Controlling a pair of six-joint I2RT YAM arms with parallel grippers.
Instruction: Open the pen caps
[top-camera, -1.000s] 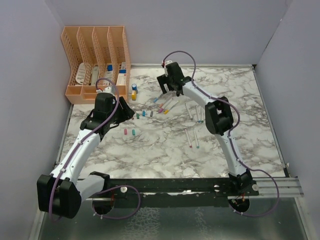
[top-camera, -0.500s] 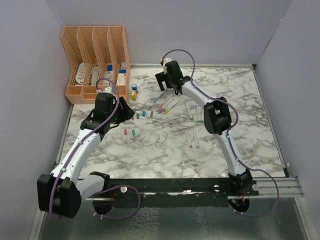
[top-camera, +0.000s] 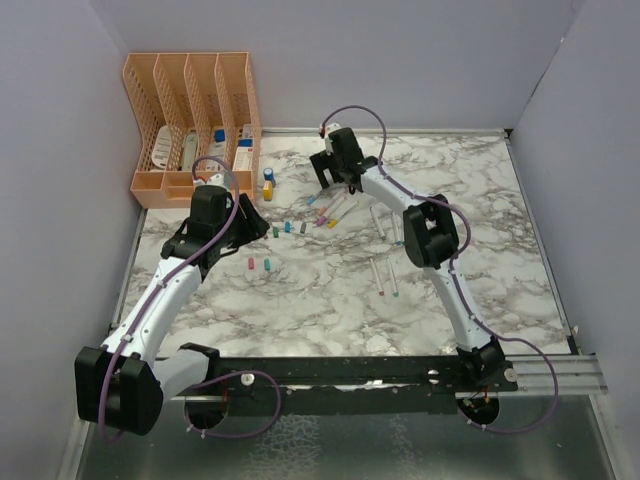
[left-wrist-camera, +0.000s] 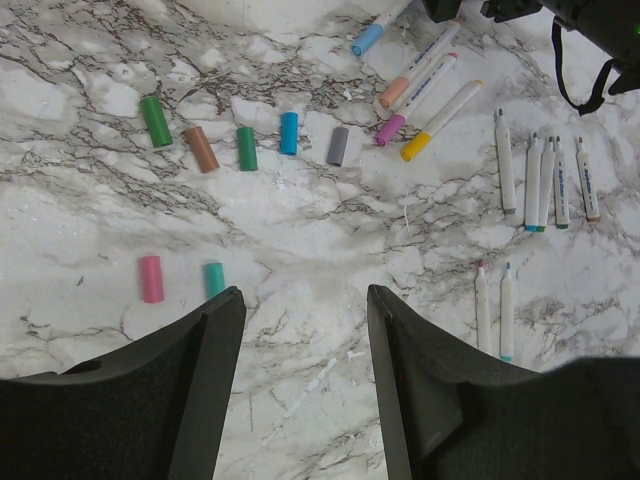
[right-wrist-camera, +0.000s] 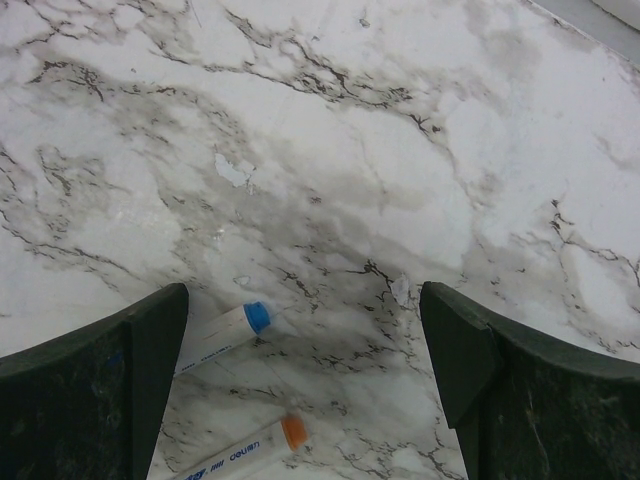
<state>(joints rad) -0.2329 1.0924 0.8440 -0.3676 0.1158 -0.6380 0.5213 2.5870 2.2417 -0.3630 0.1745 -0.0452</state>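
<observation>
My left gripper (left-wrist-camera: 305, 295) sits abt half open w/ nothing btwn the jaws, only the marble tabletop (left-wrist-camera: 300, 230) showing thru the gap. I count 7 loose pen caps in the left wrist view. The pink cap (left-wrist-camera: 151, 278) & teal cap (left-wrist-camera: 214, 279) lie side by side just ahead of the tip of the finger on the view's left, not touching it. Further ahead is a row of 5, none touching: green cap (left-wrist-camera: 155, 120), brown cap (left-wrist-camera: 201, 148), dark green cap (left-wrist-camera: 246, 148), blue cap (left-wrist-camera: 289, 132), grey cap (left-wrist-camera: 338, 146). Ahead & right of that row, 4 capped pens (left-wrist-camera: 430, 85) fan out w/ caps on: blue, peach, magenta, yellow. Right of those lies a tight row of uncapped barrels (left-wrist-camera: 533, 180), 4 or 5, can't split them for sure. 2 more barrels (left-wrist-camera: 483, 305) lie just beside my other finger. My right gripper (right-wrist-camera: 300, 300) is spread wide & holds nothing, over marble. 2 pens w/ caps on lie low btwn its fingers, nearer the view's left one: a blue-capped pen (right-wrist-camera: 215, 338) & below it an orange-capped pen (right-wrist-camera: 240, 455).
</observation>
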